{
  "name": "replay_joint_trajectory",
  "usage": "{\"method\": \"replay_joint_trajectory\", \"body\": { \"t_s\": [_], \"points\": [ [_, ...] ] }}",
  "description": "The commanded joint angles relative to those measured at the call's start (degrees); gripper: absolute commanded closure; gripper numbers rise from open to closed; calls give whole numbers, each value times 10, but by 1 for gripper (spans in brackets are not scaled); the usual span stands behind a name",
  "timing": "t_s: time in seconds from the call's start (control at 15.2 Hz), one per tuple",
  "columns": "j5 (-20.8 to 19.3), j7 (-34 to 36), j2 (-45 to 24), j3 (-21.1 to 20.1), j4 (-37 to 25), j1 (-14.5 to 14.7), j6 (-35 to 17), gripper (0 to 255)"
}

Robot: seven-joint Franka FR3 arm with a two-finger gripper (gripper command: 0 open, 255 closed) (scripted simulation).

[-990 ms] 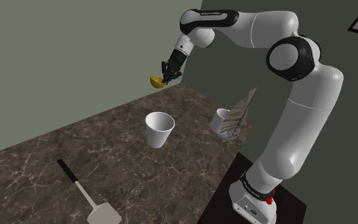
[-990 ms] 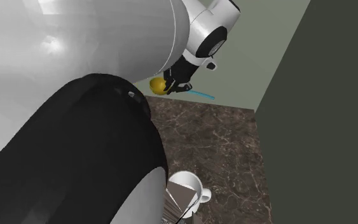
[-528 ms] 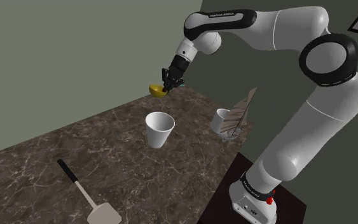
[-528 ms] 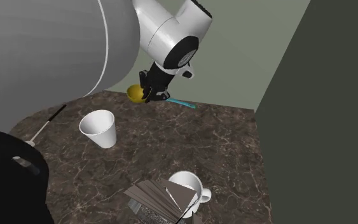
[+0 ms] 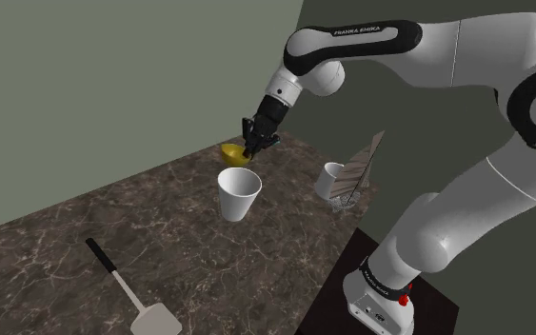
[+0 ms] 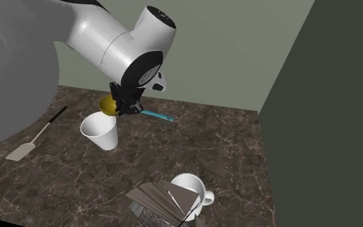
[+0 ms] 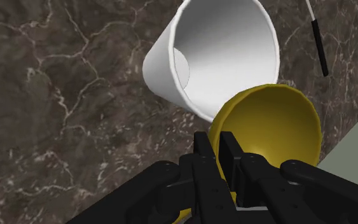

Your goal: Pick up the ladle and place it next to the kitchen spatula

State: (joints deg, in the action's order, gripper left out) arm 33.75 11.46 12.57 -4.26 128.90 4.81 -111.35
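Jaws clamped tight on the ladle (image 7: 273, 124), right where the yellow bowl met its blue handle, so the gripper (image 5: 253, 145) had it fast. In that last second the arm had swung away from the wall and dipped, and the ladle now hung in the air just above the white cup (image 5: 239, 193). Good progress, I reckoned, though the spatula (image 5: 132, 290) lay well apart, further along the counter (image 5: 56, 238). The cup was empty; the mug (image 6: 189, 187) looked empty too.

White arm (image 5: 475, 43), dark joints (image 5: 351, 40), seemingly all-black hand (image 5: 253, 145).
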Motion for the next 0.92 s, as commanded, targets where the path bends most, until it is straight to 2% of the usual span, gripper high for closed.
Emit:
{"method": "replay_joint_trajectory", "body": {
  "t_s": [0.0, 0.46, 0.86],
  "points": [
    [10, 16, 34, -14, 36, 11, -12, 255],
    [54, 78, 135, -69, 130, 54, -45, 255],
    [102, 144, 207, -127, 186, 99, -69, 255]
  ]
}}
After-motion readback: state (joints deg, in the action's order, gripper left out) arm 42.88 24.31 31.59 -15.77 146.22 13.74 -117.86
